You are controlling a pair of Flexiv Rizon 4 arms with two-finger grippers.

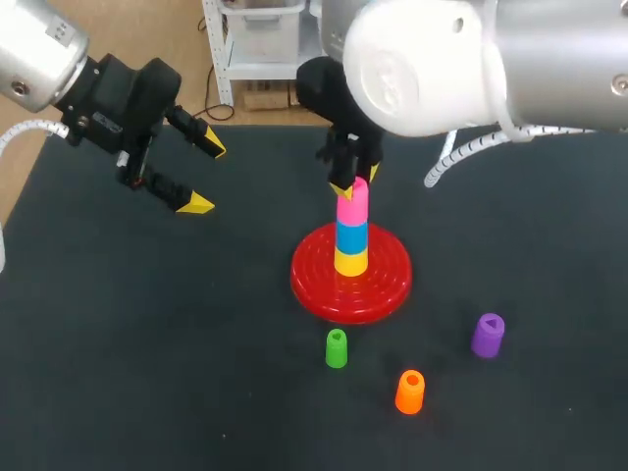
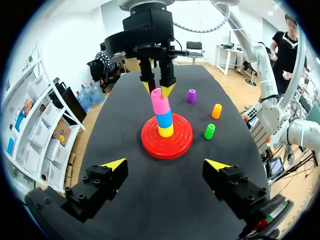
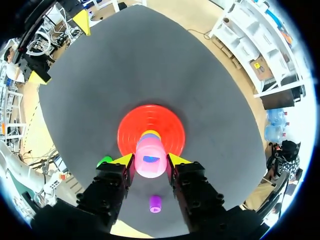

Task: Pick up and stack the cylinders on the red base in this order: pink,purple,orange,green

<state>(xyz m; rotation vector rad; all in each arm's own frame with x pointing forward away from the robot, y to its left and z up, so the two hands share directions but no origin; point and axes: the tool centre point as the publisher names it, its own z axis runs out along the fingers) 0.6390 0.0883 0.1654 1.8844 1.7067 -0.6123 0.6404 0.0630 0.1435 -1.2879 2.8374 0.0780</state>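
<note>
Right over the red base point(image 1: 319, 280), the right claw point(image 1: 355, 180) is pinching the pink cylinder point(image 1: 352, 208) from both sides. It sits on a blue one point(image 1: 351, 236) and a yellow one point(image 1: 350, 261) at the base's middle. Green point(image 1: 337, 348), orange point(image 1: 409, 392) and purple point(image 1: 488, 335) cylinders stand on the counter point(image 1: 147, 343) near the base. The left claw point(image 1: 205, 177) hangs spread wide, well off from the base.

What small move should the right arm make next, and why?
Probably open the right gripper and lift clear: the pink cylinder already sits upright on the blue cylinder over the red base, with both fingers against its sides. The purple cylinder comes next.
</note>
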